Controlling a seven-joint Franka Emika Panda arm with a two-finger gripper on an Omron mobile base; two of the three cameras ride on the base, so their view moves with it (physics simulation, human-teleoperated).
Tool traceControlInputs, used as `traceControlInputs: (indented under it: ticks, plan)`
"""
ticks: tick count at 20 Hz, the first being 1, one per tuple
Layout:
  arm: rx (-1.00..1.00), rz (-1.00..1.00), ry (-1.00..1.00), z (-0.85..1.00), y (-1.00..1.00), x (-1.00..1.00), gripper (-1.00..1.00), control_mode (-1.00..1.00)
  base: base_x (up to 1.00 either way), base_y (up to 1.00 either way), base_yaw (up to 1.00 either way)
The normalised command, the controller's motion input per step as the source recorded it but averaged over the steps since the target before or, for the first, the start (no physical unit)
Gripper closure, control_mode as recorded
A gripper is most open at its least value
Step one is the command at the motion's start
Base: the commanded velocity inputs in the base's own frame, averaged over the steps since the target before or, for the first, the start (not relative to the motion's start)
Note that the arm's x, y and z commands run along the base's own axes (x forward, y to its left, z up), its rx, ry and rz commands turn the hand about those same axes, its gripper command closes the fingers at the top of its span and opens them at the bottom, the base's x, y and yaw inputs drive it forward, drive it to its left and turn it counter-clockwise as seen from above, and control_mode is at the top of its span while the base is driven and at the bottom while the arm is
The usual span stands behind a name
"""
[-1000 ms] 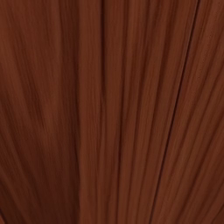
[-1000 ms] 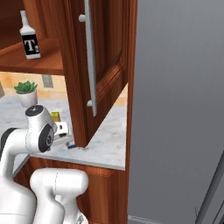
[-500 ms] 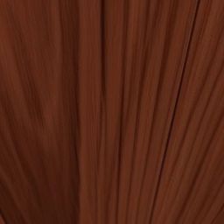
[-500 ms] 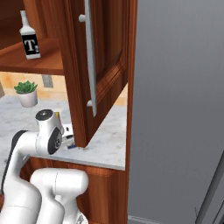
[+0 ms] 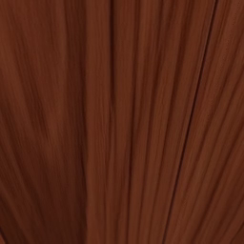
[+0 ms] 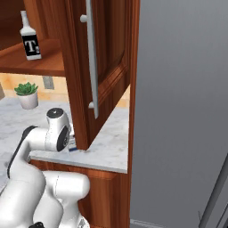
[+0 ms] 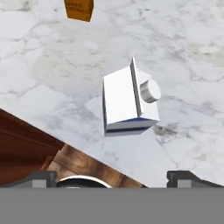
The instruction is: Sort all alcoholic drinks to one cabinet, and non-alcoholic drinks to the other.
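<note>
In the right base view, the white bottle (image 6: 30, 38) with the black label and the white "T" stands upright at the far left, on the lighter brown shelf board (image 6: 33, 63) of the open wall cabinet. Below it, a small potted plant (image 6: 27, 95) stands on the marble bench (image 6: 111, 142), near the tiled back wall. To the right of the plant, the white arm (image 6: 46, 139) bends down over the front part of the bench. Next comes the open cabinet door (image 6: 102, 67), dark red-brown, with 1 long vertical silver bar handle (image 6: 91, 62); its lower corner hangs just beside the arm. A small blue and white piece shows under this corner, too small to name. At the far right there is the flat grey front of a fridge.

In the hand view, the front edge (image 7: 35, 146) of the marble bench crosses the lower left corner. The orange juice carton (image 7: 79, 8) is at the top edge, left of centre, only partly in the picture. The white-and-blue milk carton (image 7: 129, 100) stands on the marble in the middle, seen from above, with its round cap to the right. It is well apart from the juice carton. The tool (image 7: 112, 177) hangs above the milk carton, with its 2 tips wide apart at the bottom and nothing between them.

The left base view shows dark red-brown wood grain (image 5: 122, 122) very close to the camera.
</note>
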Motion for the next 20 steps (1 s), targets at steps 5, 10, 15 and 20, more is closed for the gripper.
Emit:
traceControlInputs:
  ticks: [5,10,15,20]
  plan:
    - [0.01,0.00,0.00,-0.53,0.00,0.19,-1.00,-1.00,0.00,0.00,0.00]
    - [0.00,0.00,0.00,-0.56,0.00,0.14,-1.00,-1.00,0.00,0.00,0.00]
    - [0.01,0.00,-0.03,-0.42,0.00,0.24,-1.00,-1.00,0.00,0.00,0.00]
    - [0.04,0.00,-0.07,-0.30,0.00,0.21,-1.00,-1.00,0.00,0.00,0.00]
